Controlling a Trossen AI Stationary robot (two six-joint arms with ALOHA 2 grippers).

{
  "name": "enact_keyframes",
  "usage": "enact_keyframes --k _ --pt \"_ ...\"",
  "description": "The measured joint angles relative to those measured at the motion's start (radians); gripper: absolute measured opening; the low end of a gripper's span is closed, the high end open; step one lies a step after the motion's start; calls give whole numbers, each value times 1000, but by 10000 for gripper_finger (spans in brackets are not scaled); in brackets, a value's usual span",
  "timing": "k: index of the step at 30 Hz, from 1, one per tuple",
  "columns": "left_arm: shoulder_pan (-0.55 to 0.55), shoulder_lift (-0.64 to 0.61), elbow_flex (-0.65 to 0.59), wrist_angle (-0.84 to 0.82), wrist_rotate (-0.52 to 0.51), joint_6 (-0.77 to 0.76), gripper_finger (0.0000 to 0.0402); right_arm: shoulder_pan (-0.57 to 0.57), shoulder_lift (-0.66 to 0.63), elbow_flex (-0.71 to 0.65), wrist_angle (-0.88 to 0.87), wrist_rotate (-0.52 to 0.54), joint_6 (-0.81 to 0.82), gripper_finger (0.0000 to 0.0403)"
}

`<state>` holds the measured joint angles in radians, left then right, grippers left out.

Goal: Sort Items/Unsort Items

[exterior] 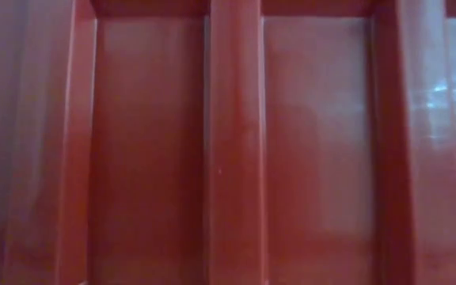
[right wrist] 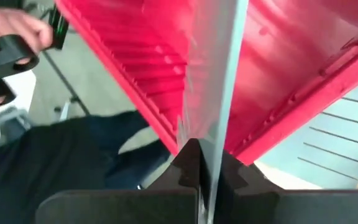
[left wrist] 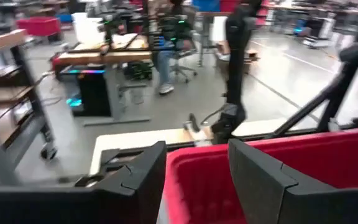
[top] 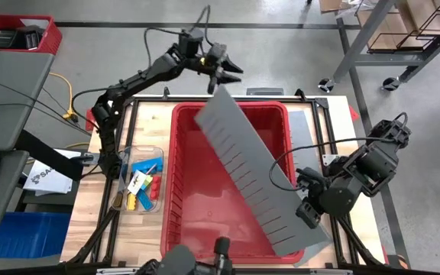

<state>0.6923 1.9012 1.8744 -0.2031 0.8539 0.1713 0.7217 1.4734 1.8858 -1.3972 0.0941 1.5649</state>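
**Grey divider held at one end, freed at the other**

Across the large red plastic bin (top: 205, 191) lies a long grey slotted divider panel (top: 254, 179), running diagonally from the far rim to the near right corner. The right gripper (top: 309, 211) is clamped onto the panel's near end; the right wrist view shows its fingers pinching the thin edge. The left gripper (top: 221, 73) hovers just beyond the panel's far end, fingers parted and empty. Judging by this, the divider is being set into or lifted from the bin, so the next move calls for steadying its free end. Beside the bin, a small clear tray (top: 122, 156) holds the colourful blocky items (top: 143, 183). Nothing else shows inside the bin.
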Motion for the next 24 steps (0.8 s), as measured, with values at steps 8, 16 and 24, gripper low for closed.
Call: enact_keyframes --k 8,16,24 --pt "68 -117 0 -173 58 35 169 -1 -1 0 -72 62 60 1" --pt "14 -300 2 -669 -217 344 170 -16 -2 0 -114 193 100 1" --pt "-112 -324 -16 -1085 -117 262 170 -17 -2 -1 -157 292 102 0"
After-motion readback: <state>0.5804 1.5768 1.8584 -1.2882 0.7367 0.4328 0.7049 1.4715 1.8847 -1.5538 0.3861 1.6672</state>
